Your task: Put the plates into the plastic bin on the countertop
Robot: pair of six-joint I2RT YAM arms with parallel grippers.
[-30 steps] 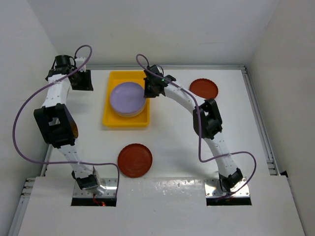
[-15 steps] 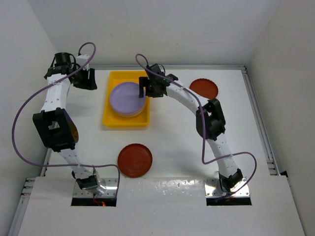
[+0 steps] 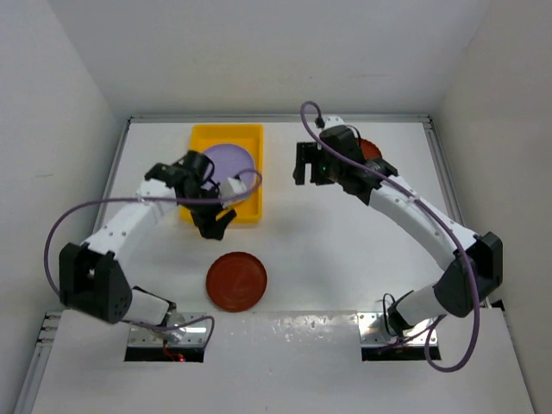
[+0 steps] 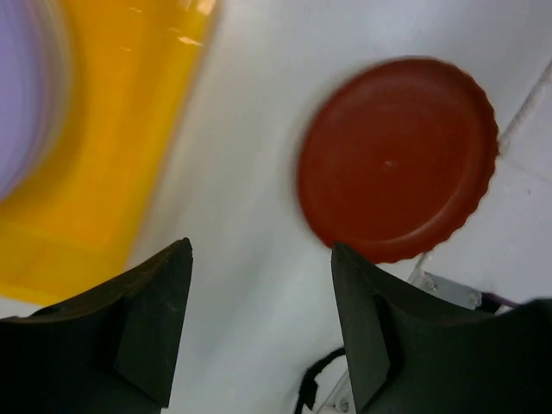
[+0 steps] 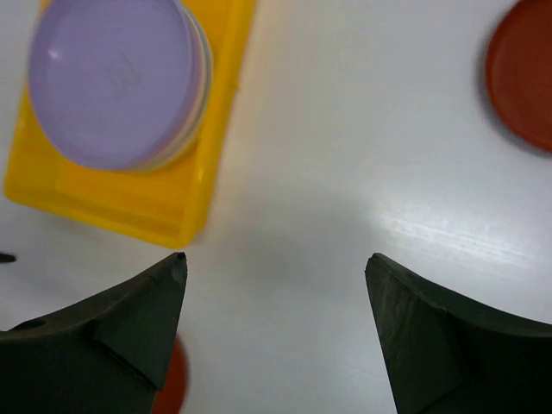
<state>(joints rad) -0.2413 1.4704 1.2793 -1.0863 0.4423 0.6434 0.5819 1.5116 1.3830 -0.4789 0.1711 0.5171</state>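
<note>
Fingers (image 4: 155,328) of the left gripper (image 3: 217,224), parted and empty, now approach the near-edge red plate (image 3: 236,280); the lavender plate (image 5: 112,78) sits stacked in the bin (image 3: 216,134) (just released by the right gripper (image 3: 309,166), spread and empty); the far-edge red plate (image 5: 526,78) waits too.

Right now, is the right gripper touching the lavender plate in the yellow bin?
Apart. In the top external view, bare white countertop lies between the right gripper and the yellow bin where the lavender plate rests.
</note>
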